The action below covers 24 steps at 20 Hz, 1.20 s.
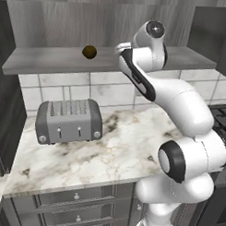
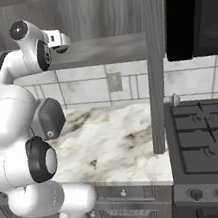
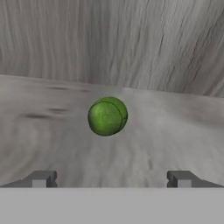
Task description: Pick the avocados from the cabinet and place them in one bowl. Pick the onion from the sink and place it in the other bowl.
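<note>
- The hand (image 3: 112, 179) sits nearest the camera, its two fingertips (image 3: 41, 179) spread wide apart with nothing between them, pointed into the cabinet (image 3: 131, 39).
- The cabinet is the largest thing ahead: a grey wood-grain back wall behind, and the shelf (image 3: 175, 131) running flat under and in front of the hand.
- The toaster (image 1: 68, 120) stands on the marble surface (image 1: 118, 147) well below the hand and to its left; it looks clear of the reach.
- No avocado shows on the same shelf apart from the green one.
- The green avocado (image 3: 107, 116) lies straight ahead of the hand, centred between the fingertips but not yet reached. It is likely light, firm and smooth, and being round it may roll; gripping across its widest middle seems safest. Nothing stands in the way.
</note>
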Available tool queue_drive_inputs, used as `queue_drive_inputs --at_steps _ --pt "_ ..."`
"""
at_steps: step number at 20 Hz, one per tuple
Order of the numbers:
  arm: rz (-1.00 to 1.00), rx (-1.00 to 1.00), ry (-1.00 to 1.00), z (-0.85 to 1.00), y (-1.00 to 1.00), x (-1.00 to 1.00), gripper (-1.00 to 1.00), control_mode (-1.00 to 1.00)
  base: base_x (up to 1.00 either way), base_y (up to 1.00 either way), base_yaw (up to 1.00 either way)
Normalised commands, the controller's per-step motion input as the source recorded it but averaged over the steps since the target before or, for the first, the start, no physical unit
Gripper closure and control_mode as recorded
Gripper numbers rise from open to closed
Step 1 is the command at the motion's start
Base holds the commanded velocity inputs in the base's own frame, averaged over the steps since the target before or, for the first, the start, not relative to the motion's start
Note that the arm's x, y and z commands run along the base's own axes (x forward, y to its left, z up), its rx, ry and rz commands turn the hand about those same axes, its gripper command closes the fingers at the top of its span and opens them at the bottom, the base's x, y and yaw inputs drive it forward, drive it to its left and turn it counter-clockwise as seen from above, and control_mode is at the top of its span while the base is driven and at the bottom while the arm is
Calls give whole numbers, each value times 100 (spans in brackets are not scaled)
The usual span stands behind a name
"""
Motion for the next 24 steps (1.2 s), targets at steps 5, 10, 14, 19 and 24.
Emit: queue_drive_inputs --at_steps 5,10,14,19,24 --pt "0 0 1 -7 0 35 -100 -100 0 0 0" --pt "0 0 2 0 5 27 -100 -100 0 0 0" --pt "0 0 1 0 3 20 -100 -100 0 0 0" --pt "0 0 2 -5 2 20 -100 -100 0 0 0" --pt "0 0 1 -4 5 29 -100 -100 0 0 0"
